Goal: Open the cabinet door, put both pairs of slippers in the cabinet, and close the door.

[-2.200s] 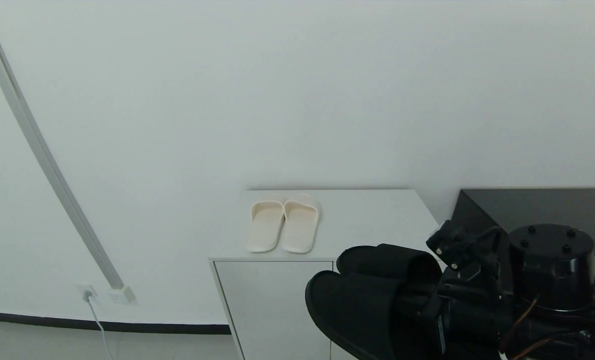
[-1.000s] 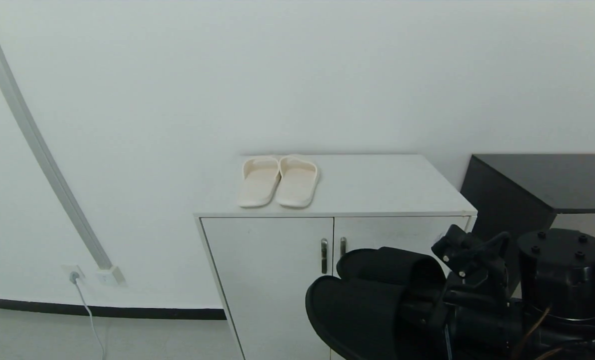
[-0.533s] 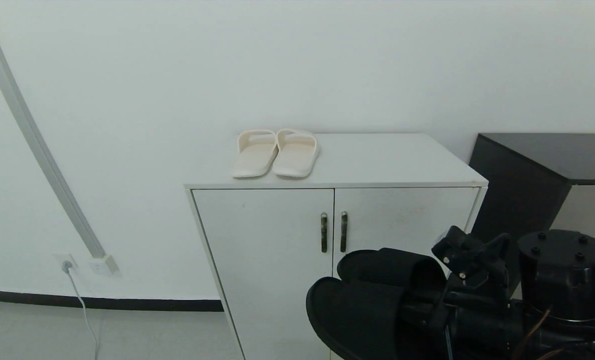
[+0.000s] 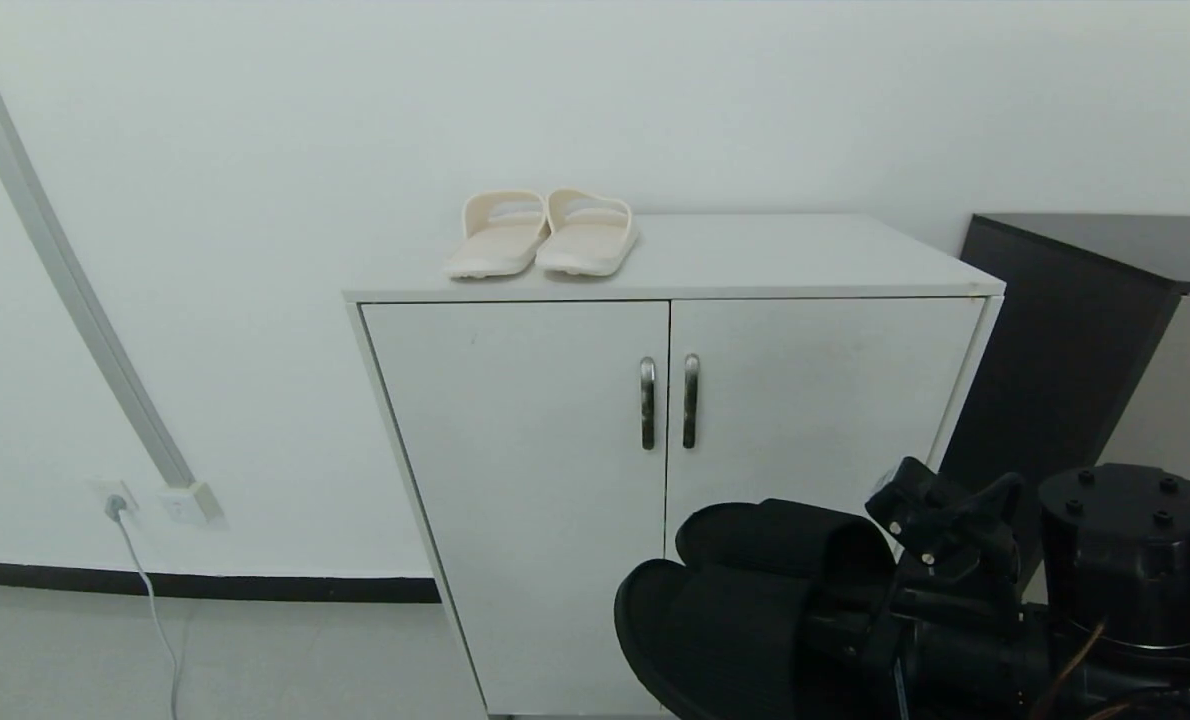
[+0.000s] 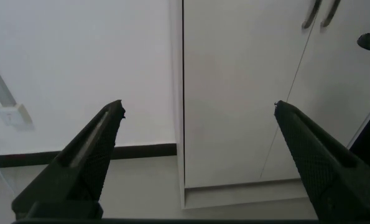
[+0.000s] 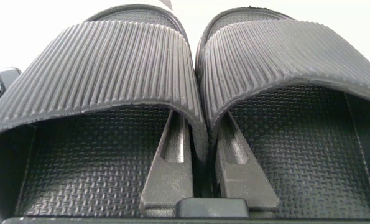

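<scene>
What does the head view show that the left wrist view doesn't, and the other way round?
The head view adds the cream slippers on top of the white cabinet, and a dark cabinet to its right. The left wrist view adds the left gripper, fingers open, facing the cabinet's left side. Both show the closed doors, their two handles and the black baseboard.

White wall [image 4: 755, 100] at the far side. A grey conduit [image 4: 160, 450] slants down its left part, ending beside a socket [image 4: 110, 497] with a plugged cable [image 4: 150, 610]. Black skirting [image 4: 205, 587] meets the grey floor [image 4: 75, 660]. A dark unit [image 4: 1055, 350] stands at right.
</scene>
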Available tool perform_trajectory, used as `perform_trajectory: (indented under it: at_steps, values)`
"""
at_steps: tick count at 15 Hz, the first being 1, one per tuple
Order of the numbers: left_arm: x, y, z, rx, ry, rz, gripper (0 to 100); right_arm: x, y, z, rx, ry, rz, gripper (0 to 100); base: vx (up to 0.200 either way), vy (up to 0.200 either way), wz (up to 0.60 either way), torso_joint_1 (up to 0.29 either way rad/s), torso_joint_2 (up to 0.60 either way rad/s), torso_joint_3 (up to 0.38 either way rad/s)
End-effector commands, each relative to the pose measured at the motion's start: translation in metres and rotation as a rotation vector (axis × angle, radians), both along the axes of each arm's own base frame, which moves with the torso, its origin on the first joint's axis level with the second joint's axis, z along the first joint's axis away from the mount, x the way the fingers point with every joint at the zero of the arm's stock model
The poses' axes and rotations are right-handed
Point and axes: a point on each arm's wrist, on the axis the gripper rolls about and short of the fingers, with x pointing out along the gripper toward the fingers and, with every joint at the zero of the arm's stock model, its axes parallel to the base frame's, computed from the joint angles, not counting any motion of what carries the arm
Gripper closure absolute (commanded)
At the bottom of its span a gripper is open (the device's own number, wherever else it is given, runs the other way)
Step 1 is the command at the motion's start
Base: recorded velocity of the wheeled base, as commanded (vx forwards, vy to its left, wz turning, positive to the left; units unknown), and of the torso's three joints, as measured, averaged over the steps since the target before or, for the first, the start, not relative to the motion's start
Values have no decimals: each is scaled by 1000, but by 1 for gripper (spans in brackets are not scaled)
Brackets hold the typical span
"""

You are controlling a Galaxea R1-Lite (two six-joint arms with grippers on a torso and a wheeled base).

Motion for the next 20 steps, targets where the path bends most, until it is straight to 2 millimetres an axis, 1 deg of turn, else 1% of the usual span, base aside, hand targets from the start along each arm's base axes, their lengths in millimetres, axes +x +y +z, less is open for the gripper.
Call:
perform_trajectory:
  at_steps: [1,5,6,10,12,14,15,17,19,20]
  values:
    - [0,0,0,0,0,1,0,0,0,-1,-3,3,1,100,0,0,0,-95,461,354]
    - [0,0,0,0,0,1,0,-1,-1,-3,-9,8,3,100,0,0,0,-67,452,376]
    - [0,0,0,0,0,2,0,-1,-1,-3,-8,9,2,100,0,0,0,-7,232,178]
    - [0,0,0,0,0,-1,0,-2,-1,-4,-11,10,3,100,0,0,0,0,0,0]
    - [-1,0,4,9,-13,-2,0,-2,-1,-5,-15,13,1,100,0,0,0,0,0,0]
    - [-1,-1,46,-39,-32,-49,0,-1,-1,-6,-19,17,0,100,0,0,0,-19,141,146]
    - [6,-2,57,-46,10,-88,0,-1,0,-7,-21,19,1,100,0,0,0,-12,66,66]
    - [26,-4,66,-19,110,-189,0,-2,1,-7,-22,19,6,100,0,0,0,0,0,0]
    - [44,-6,76,-23,137,-258,0,-2,1,-7,-22,19,9,100,0,0,0,0,0,0]
    - [59,-8,84,-26,134,-336,0,-2,1,-7,-23,20,9,100,0,0,0,0,0,0]
